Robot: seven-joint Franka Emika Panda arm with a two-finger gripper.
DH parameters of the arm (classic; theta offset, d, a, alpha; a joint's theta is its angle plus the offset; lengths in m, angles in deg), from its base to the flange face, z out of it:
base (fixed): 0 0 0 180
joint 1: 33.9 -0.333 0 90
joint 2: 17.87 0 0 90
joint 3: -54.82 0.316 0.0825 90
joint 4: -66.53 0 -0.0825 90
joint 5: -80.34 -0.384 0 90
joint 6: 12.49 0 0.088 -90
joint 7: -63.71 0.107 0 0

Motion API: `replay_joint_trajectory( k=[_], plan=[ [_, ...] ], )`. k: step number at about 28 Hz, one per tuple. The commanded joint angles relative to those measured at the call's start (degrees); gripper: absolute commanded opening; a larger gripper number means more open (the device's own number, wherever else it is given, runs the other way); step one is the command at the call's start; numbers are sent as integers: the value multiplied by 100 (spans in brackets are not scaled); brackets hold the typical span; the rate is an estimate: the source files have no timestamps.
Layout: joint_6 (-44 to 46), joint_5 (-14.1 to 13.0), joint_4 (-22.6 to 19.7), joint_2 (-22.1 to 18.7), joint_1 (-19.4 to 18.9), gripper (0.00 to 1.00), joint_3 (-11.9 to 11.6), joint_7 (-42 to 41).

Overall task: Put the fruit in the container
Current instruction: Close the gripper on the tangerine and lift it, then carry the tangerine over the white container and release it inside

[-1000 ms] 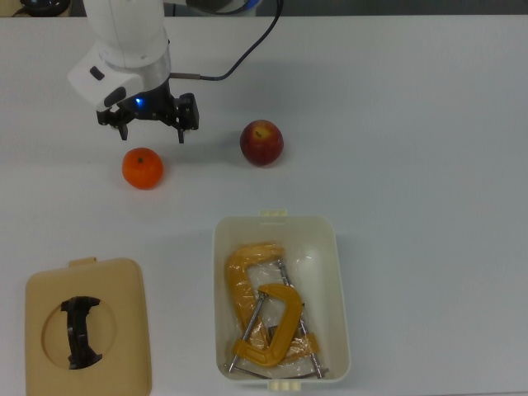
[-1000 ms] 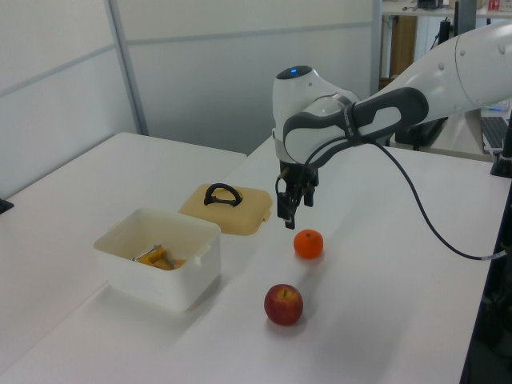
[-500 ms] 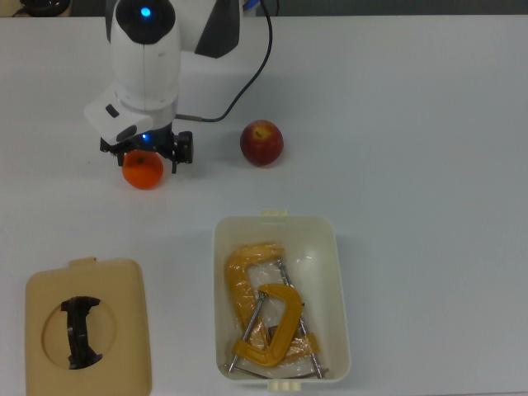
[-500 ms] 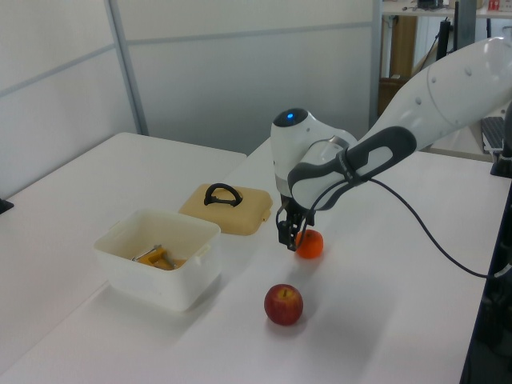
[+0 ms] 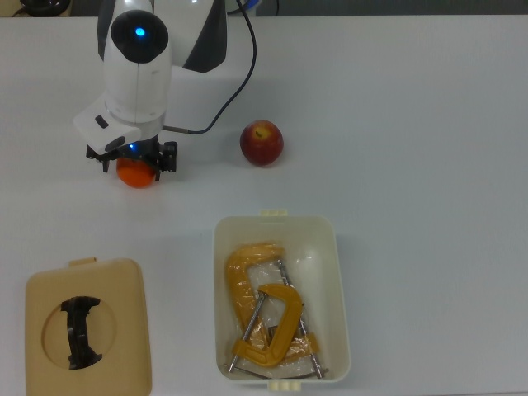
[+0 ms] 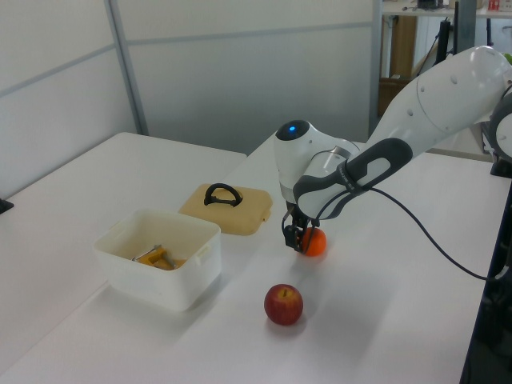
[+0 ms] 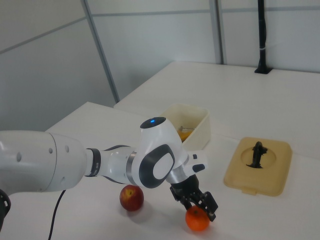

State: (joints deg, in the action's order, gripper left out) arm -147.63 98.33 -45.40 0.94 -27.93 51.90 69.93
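Between the fingers [image 5: 134, 161] sits the mandarin [image 5: 136, 174] on the worktop [image 5: 412, 124]; they straddle it, open, not visibly clamped. Container [image 5: 340, 289] lies well apart.

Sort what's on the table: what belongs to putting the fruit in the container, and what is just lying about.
Belongs to the job:
mandarin, under the gripper
apple
white container

Just lying about:
tan lid with black handle
orange clamps inside the container

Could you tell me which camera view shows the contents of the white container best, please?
The top view: it looks straight into the container at the yellow clamp. The left view shows only a bit of yellow; the right view barely shows inside.
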Motion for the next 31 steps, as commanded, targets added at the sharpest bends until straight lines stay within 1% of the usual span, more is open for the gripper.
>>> replay_joint_trajectory(
  k=[1,2,3,6,8,12,14,17,18,19,21,22,25,26,27,31],
  plan=[
    [-126,205,-118,-10,-61,81,-60,134],
    [-126,223,-145,-10,-61,74,-60,134],
    [-126,266,-180,-10,-61,57,-60,134],
    [-117,276,-180,-10,-70,25,-60,143],
    [-108,267,-163,-53,-79,0,-60,212],
    [-100,205,-66,-141,-70,0,-51,537],
    [-65,109,57,-247,-70,0,-51,678],
    [-38,-250,267,-352,-78,0,-51,828],
    [14,-487,468,-370,-79,0,-51,924],
    [93,-576,601,-379,-79,0,-51,977],
    [312,-682,864,-370,-79,0,-34,1056],
    [496,-735,1066,-361,-79,0,-16,1152],
    [551,-866,1287,-361,-105,0,2,1434],
    [551,-928,1366,-344,-183,0,-7,1530],
    [551,-1007,1541,-318,-358,0,-51,1688],
    [533,-1148,1736,-309,-518,0,-51,2005]
  ],
)
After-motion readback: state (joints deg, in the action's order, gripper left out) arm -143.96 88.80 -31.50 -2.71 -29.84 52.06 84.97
